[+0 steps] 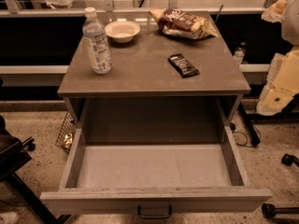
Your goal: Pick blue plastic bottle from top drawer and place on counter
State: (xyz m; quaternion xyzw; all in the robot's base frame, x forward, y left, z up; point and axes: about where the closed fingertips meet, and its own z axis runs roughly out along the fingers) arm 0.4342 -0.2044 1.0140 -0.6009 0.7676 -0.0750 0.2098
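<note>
Handle [154, 213]: dark metal loop at the middle of the drawer's front panel, nearest the camera.
Drawer [74, 157]: top one, pulled fully out; its pale grey floor is bare.
Floor items: a wire basket [65, 134] stands left of the cabinet, and a dark chair base [16, 167] stands farther left.
Counter [140, 76]: grey-brown top above the open drawer, carrying four things.
Wrapper [183, 65]: small dark packet lying flat, right of centre, apart from the rest.
Bottle [96, 42]: on the counter, not in the drawer; upright near the left edge, white cap on, label round its middle.
Bowl [122, 31]: white, just behind and right of the bottle, not touching it.
Chip bag [183, 23]: lies at the far right corner, near the bowl but apart from it.
Arm [280, 83]: pale casing at the right edge, beside the counter and clear of it.
Gripper: its state cannot be told.
</note>
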